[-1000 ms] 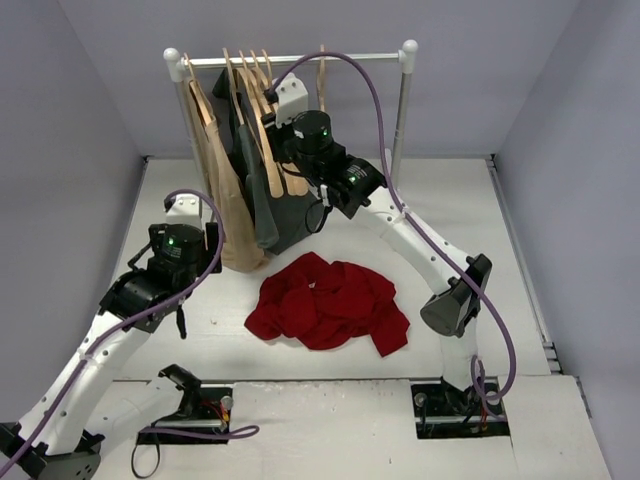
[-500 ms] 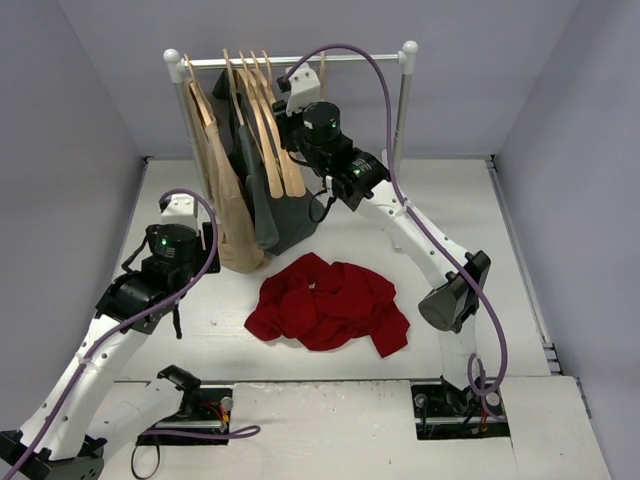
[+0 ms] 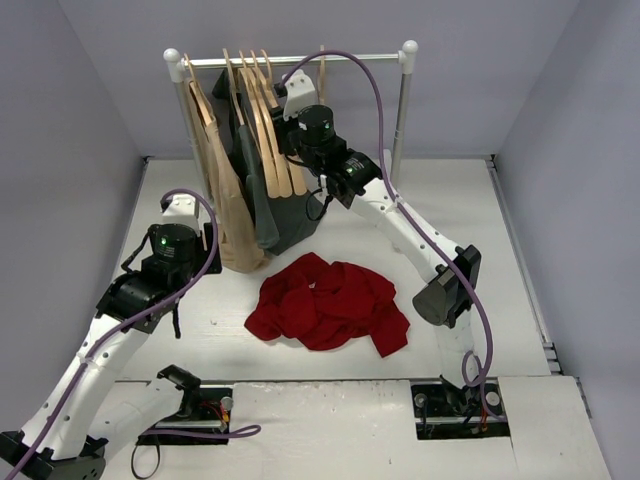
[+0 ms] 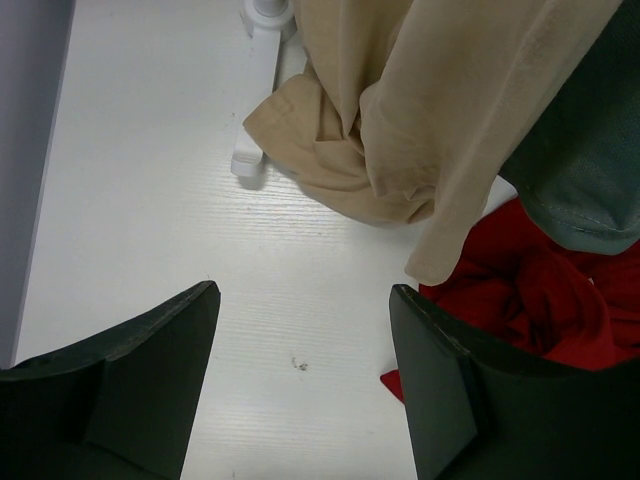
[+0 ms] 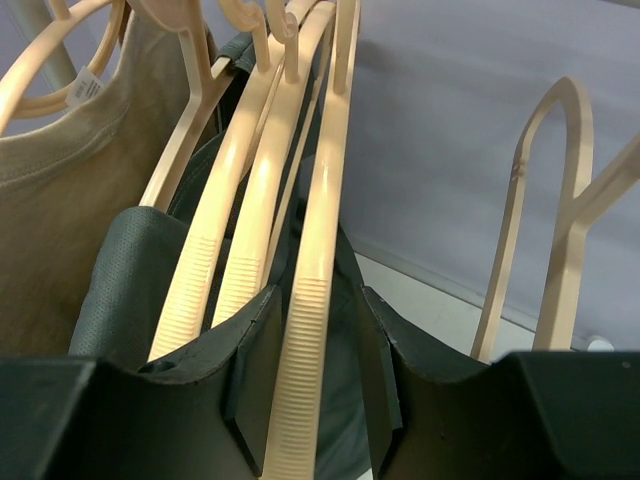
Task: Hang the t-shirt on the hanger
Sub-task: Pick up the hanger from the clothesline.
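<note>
The dark-red t-shirt (image 3: 330, 305) lies crumpled on the white table in front of the rack; its edge shows in the left wrist view (image 4: 540, 290). Several bare tan hangers hang on the rail. My right gripper (image 3: 292, 140) is up at the rack. In the right wrist view its jaws (image 5: 310, 370) straddle the sloping arm of the rightmost hanger of the cluster (image 5: 320, 250), with a gap on the right side, open. My left gripper (image 4: 305, 370) is open and empty over bare table, just left of the t-shirt; in the top view it (image 3: 170, 305) sits low on the left.
A white rack (image 3: 300, 60) stands at the back with a beige garment (image 3: 225, 215) and a dark green-grey garment (image 3: 285, 215) on hangers. One more bare hanger (image 5: 555, 220) hangs apart on the right. The rack's foot (image 4: 255, 90) lies ahead of the left gripper.
</note>
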### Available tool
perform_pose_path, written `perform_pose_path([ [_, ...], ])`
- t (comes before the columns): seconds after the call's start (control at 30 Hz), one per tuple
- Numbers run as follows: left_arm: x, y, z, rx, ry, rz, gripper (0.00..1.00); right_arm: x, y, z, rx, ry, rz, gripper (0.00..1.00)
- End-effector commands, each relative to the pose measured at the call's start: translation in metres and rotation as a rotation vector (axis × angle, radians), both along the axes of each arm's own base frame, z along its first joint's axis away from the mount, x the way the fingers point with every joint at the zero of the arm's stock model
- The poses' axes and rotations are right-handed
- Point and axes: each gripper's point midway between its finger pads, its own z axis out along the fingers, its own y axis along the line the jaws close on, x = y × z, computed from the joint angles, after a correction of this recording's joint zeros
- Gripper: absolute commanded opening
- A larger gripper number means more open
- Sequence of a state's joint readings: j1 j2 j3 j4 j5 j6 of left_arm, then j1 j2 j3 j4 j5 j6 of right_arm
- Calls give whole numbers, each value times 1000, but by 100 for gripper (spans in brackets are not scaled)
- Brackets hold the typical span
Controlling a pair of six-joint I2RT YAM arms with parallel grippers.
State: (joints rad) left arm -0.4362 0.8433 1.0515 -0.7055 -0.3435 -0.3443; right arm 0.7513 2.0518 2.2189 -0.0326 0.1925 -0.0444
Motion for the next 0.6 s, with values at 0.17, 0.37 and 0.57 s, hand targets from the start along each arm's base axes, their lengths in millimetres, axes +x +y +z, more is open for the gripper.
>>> perform_pose_path([
  [0.17, 9, -3, 13, -23, -53, -4, 64, 6, -5, 28, 79, -67, -11, 36],
  [0.37, 9, -4, 13, -24, -53, -6, 64, 8, -4, 25, 77, -65, -17, 35],
  [0.57, 9, -3, 14, -25, -54, -4, 64, 8, -7, 30, 82, -73, -28, 9],
])
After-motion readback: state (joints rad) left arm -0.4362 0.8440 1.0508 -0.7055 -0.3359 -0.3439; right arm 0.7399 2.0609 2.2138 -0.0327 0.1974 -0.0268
